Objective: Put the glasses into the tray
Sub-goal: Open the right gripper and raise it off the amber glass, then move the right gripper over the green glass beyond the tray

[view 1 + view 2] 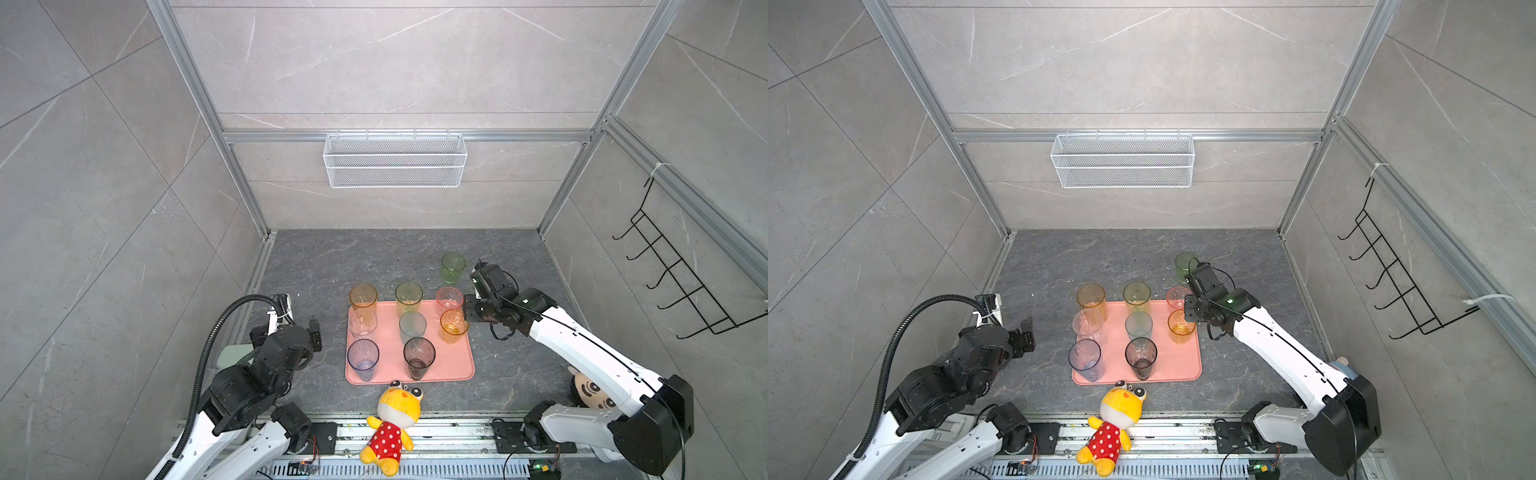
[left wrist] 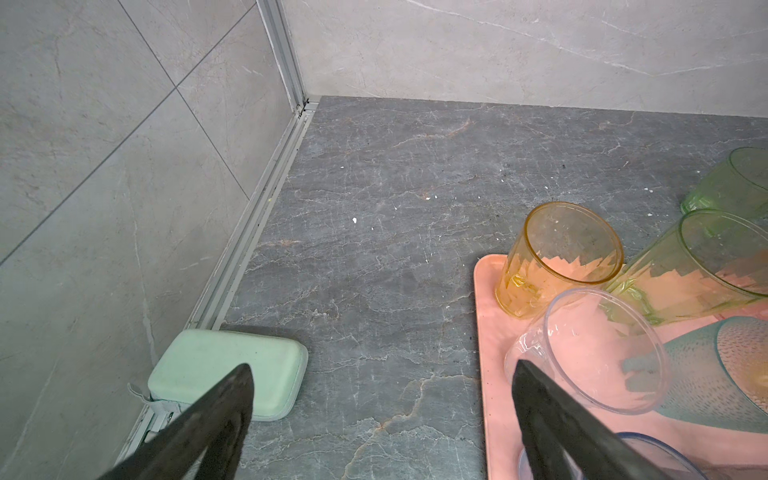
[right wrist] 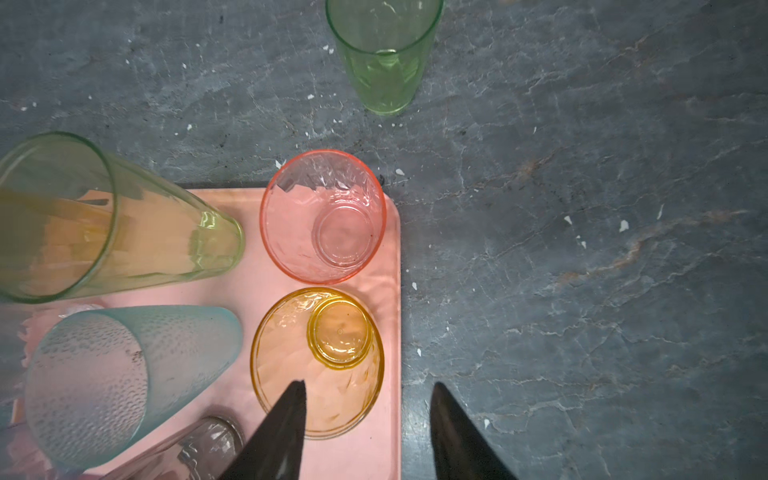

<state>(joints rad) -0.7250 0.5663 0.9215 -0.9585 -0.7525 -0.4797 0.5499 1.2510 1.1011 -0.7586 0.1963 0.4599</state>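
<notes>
The pink tray (image 1: 453, 370) (image 1: 1179, 365) lies mid-table with several glasses standing on it: tall amber (image 1: 363, 297), yellow-green (image 1: 408, 297), pink (image 1: 449, 298) (image 3: 324, 216), clear (image 1: 362, 323), teal (image 1: 412, 326), blue (image 1: 363, 359), smoky grey (image 1: 419, 357) and a short amber glass (image 1: 453, 327) (image 3: 320, 365). A green glass (image 1: 453, 268) (image 3: 384, 62) stands on the table behind the tray's far right corner. My right gripper (image 1: 467, 309) (image 3: 368, 383) is open over the short amber glass, one finger above its mouth, the other past the tray's edge. My left gripper (image 1: 316, 332) (image 2: 382, 363) is open and empty, left of the tray.
A yellow plush toy (image 1: 392, 424) lies at the front edge just below the tray. A doll's head (image 1: 590, 388) sits under the right arm. A mint-green case (image 2: 232, 370) rests against the left wall. A white wire basket (image 1: 395, 160) hangs on the back wall, a black hook rack (image 1: 673, 266) on the right wall.
</notes>
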